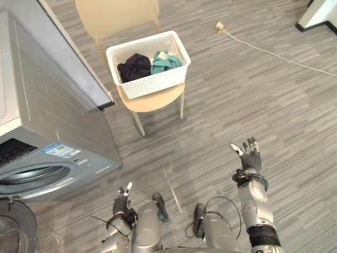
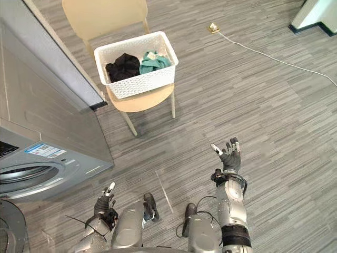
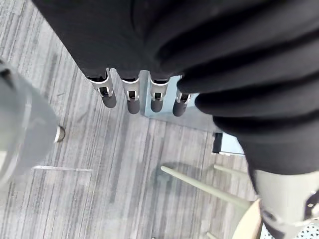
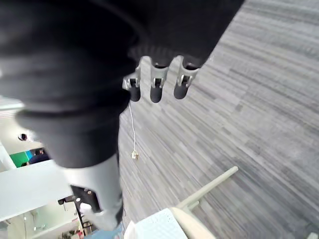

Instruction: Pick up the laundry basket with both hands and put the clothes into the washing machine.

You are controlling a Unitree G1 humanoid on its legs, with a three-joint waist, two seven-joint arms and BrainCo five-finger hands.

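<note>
Left robot hand (image 1: 122,201) and right robot hand (image 1: 250,156) are hanging released, empty, well apart from the laundry basket (image 1: 155,84) on the chair (image 1: 152,101). Advice: approach squarely, grip opposite rims level.

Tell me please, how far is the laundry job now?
Nothing looks done: the laundry basket sits on the chair with the clothes inside. In hand: nothing; the left hand and right hand are open, away from it. Left: lift the basket, load the washing machine.
</note>
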